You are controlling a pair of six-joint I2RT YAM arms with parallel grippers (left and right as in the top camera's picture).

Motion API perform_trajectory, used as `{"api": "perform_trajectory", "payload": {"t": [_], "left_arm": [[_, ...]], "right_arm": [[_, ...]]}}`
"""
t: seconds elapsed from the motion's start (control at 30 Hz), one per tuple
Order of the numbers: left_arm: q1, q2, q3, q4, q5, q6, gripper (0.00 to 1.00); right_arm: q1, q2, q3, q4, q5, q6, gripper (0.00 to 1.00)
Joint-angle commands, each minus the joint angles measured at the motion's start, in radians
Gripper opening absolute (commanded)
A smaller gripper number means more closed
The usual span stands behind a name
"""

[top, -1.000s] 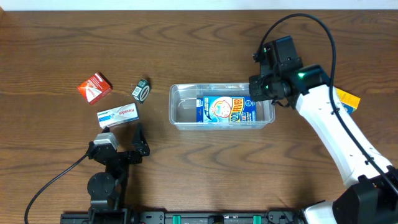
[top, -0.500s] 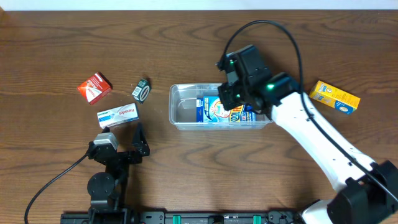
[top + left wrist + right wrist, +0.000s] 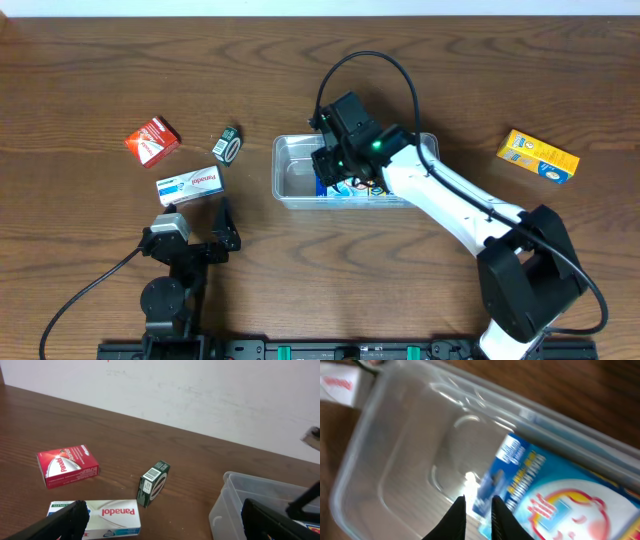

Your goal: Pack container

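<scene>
One blue box (image 3: 352,190) lies in the container (image 3: 292,170) at mid-table. I see my right gripper (image 3: 477,510) has swung from the tub's right end to over its middle, fingers nearly closed and empty, directly above it. The left gripper (image 3: 222,225) rests nearby, fingers apart.

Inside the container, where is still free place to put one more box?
The container's left part, between its left wall and the blue box, is bare. The right part is filled by that box, and the right gripper hangs over the box's left edge.
</scene>
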State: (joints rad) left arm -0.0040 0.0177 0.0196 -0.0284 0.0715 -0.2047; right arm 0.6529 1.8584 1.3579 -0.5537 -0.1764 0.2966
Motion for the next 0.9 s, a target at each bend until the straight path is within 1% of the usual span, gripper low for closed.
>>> {"api": "perform_trajectory", "payload": {"t": [0.0,0.07,0.17,0.33,0.5,0.67,0.87], "left_arm": [[-0.004,0.0,-0.016,-0.035,0.011,0.013,0.98],[-0.004,0.0,-0.016,-0.035,0.011,0.013,0.98],[-0.004,0.0,-0.016,-0.035,0.011,0.013,0.98],[-0.004,0.0,-0.016,-0.035,0.011,0.013,0.98],[-0.004,0.0,-0.016,-0.035,0.011,0.013,0.98],[-0.004,0.0,-0.016,-0.035,0.011,0.013,0.98],[-0.004,0.0,-0.016,-0.035,0.011,0.013,0.98]], "right_arm": [[0.022,0.01,0.001,0.037,-0.015,0.139,0.19],[0.03,0.013,0.001,0.061,-0.015,0.195,0.21],[0.037,0.016,0.001,0.079,0.001,0.275,0.22],[0.037,0.045,0.001,0.077,-0.007,0.336,0.21],[0.039,0.08,0.001,0.068,-0.012,0.355,0.2],[0.039,0.097,0.001,0.068,-0.01,0.354,0.23],[0.039,0.121,0.001,0.068,-0.01,0.362,0.33]]}}
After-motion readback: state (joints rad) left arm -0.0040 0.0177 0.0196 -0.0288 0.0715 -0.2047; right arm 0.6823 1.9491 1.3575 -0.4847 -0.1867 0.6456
